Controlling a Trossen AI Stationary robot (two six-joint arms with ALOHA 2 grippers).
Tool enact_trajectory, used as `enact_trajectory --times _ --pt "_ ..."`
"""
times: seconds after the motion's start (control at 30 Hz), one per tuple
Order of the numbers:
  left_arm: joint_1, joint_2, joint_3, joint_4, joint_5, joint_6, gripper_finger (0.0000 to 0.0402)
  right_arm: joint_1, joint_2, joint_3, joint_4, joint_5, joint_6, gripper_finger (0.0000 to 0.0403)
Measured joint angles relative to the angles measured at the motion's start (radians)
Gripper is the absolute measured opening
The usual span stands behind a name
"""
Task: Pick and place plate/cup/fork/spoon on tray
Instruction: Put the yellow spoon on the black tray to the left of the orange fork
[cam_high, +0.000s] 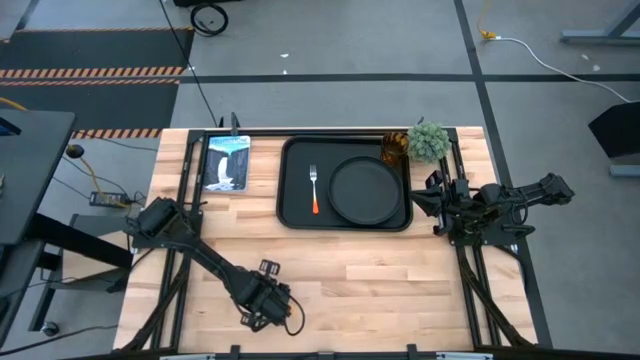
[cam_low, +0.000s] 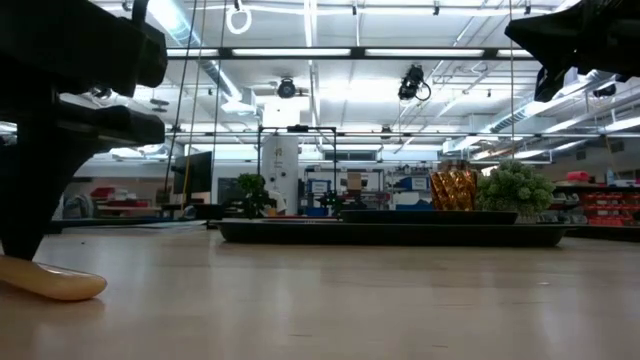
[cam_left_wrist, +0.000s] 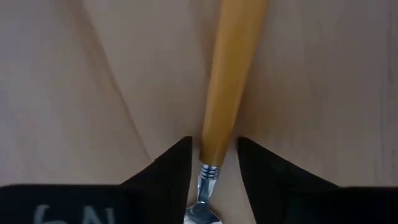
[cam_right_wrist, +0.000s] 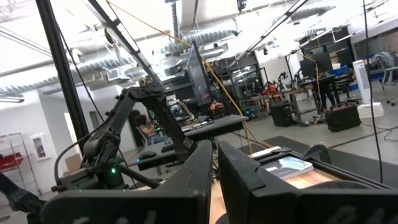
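Observation:
The spoon's orange-yellow handle (cam_left_wrist: 227, 74) lies on the wooden table near its front edge. Its free end also shows in the low view (cam_low: 55, 283). My left gripper (cam_high: 262, 300) stands over it, closing on it, and hides it in the high view. The black tray (cam_high: 290, 215) sits at the table's far middle. On it are the round black plate (cam_high: 365, 190) and the fork (cam_high: 314, 188). The amber cup (cam_high: 393, 148) stands at the tray's far right corner. My right gripper (cam_high: 437, 205) hovers shut and empty just right of the tray. My left gripper is closing its two fingers on the spoon's handle, at the end next to the metal neck (cam_left_wrist: 214, 146). The fingers (cam_left_wrist: 177, 162) come from above and lie across the handle. The handle's free end rests on the table.
A small green plant (cam_high: 428, 140) stands right of the cup at the table's far right. A picture card (cam_high: 226, 162) lies left of the tray. Bare wood lies between the tray and the front edge.

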Motion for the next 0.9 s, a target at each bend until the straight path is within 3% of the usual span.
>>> enact_trajectory --times 0.33,0.53,0.77,0.9 --pt "-0.008 0.001 0.001 -0.001 0.011 0.078 0.0049 0.0 0.0 0.0 -0.001 0.0 0.0 0.0034" --pt "0.023 0.006 0.056 -0.058 0.009 0.193 0.0048 0.0 0.0 0.0 -0.001 0.0 0.0 0.0034" --pt "0.125 0.005 0.177 -0.297 -0.138 0.461 0.0053 0.0 0.0 0.0 -0.001 0.0 0.0 0.0034" --pt "0.218 0.004 0.196 -0.352 -0.252 0.687 0.0052 0.0 0.0 0.0 -0.001 0.0 0.0 0.0034"
